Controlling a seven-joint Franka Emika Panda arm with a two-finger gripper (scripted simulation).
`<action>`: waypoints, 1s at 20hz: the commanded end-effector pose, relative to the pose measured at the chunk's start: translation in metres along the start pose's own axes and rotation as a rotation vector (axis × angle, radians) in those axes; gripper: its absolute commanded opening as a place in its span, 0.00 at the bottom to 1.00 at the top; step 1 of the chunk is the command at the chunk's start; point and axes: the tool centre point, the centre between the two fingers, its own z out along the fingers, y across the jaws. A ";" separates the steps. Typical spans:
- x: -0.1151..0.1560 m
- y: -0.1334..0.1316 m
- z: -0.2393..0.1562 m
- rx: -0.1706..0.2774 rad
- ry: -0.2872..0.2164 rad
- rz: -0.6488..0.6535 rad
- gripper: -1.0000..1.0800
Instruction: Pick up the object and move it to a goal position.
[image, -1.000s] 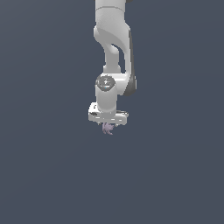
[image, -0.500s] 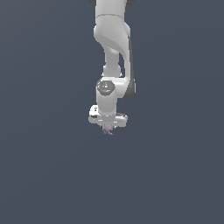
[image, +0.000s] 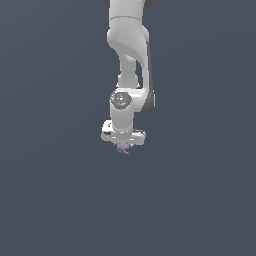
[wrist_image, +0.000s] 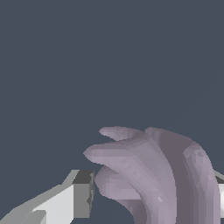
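Observation:
The object (image: 123, 148) is a tiny pale purple-pink spiky thing, hanging just under the white gripper (image: 123, 145) in the middle of the exterior view. In the wrist view the object (wrist_image: 157, 175) fills the space between the two fingers; its curved prongs fan outward. One finger (wrist_image: 81, 194) with a dark pad sits against it on one side; the other finger barely shows at the frame's edge. The gripper is shut on the object and holds it in the air against the plain grey-blue background.
The white arm (image: 129, 60) comes down from the top of the exterior view. Plain dark grey-blue surroundings (image: 50, 200) fill everything else; no other objects or goal marker show.
The gripper, with the object in it, has stayed nearly still in the exterior view over the last second. The grip on the object has not changed.

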 end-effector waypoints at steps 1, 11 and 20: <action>0.001 -0.002 -0.001 0.000 0.000 0.000 0.00; 0.027 -0.038 -0.026 0.000 0.000 0.000 0.00; 0.067 -0.092 -0.064 0.000 0.001 0.000 0.00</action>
